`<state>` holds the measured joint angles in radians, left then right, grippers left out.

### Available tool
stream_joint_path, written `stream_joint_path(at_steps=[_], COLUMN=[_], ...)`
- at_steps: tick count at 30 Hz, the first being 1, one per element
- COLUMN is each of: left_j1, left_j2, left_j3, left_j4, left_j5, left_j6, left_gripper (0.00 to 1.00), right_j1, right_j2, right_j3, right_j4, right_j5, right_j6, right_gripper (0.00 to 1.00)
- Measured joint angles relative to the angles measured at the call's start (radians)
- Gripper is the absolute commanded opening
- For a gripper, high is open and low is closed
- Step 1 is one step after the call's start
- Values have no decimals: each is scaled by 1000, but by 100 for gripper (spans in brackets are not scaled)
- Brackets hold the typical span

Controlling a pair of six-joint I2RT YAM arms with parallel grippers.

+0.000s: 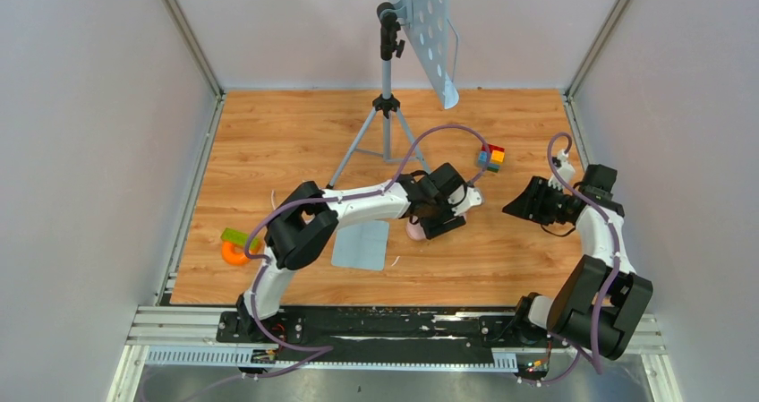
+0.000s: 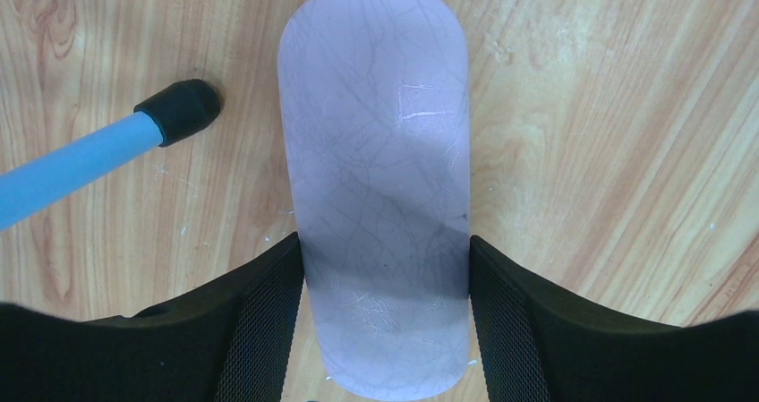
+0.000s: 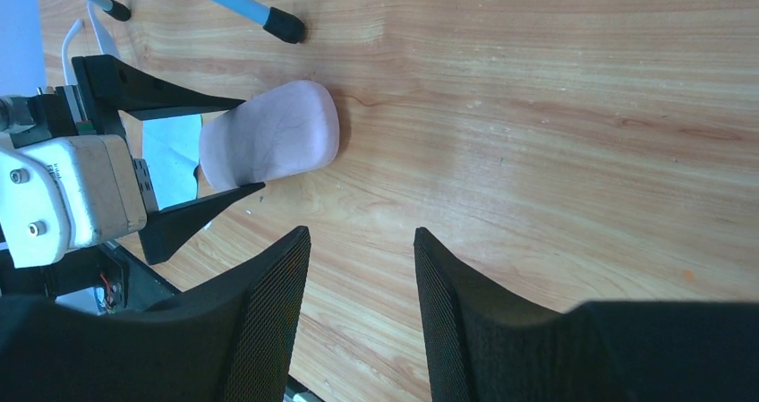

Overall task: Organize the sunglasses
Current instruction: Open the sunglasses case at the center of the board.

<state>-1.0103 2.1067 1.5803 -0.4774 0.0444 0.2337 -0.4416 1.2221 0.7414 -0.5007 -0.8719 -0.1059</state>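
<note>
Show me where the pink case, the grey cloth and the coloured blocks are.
pink case (image 2: 376, 151), left wrist view, middle of its lid.
cloth (image 1: 361, 245), top view, its centre.
coloured blocks (image 1: 490, 158), top view, cluster's middle.

- Top ext: high, rear of rig, looks down from far; whole table (image 1: 295, 133).
- L wrist: v. close, straight down; pink case (image 2: 376, 178) betw. own jaws.
- R wrist: low, oblique; same case ahead-left of own jaws, flanked by left gripper (image 3: 251, 147).

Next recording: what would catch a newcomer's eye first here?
The pale pink oval case, clamped in the left hand mid-table. To its right, the right hand hangs open and empty over the wooden table. Behind them stands a blue-grey tripod carrying a perforated panel.
</note>
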Motion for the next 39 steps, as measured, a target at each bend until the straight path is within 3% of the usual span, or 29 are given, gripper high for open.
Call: stream_joint_path(at_steps=[9, 16, 23, 28, 30, 31, 39], left_j1=[0, -11, -78, -79, -79, -79, -79], left_j2=[-2, -234, -524, -664, -681, -687, -677], left_j3=[-8, -373, -724, -953, -1017, -1091, -1251], left_j4=[17, 267, 654, 968, 1064, 1193, 1503], left_j5=[3, 61, 18, -75, -105, -149, -248], left_j6=[-34, -272, -641, -889, -968, -1068, -1217], left_gripper=[30, 1, 0, 0, 0, 0, 0], right_j1=[-11, -11, 52, 327, 441, 495, 595], right_j2=[-1, -15, -176, -269, -271, -262, -153], right_j3=[0, 0, 0, 12, 32, 64, 165], right_j4=[0, -1, -2, -19, -28, -31, -19], right_j5=[-2, -54, -104, -64, -59, -62, -64], right_j6=[-4, -24, -43, -51, -51, -46, 17], right_gripper=[51, 54, 58, 63, 65, 67, 71])
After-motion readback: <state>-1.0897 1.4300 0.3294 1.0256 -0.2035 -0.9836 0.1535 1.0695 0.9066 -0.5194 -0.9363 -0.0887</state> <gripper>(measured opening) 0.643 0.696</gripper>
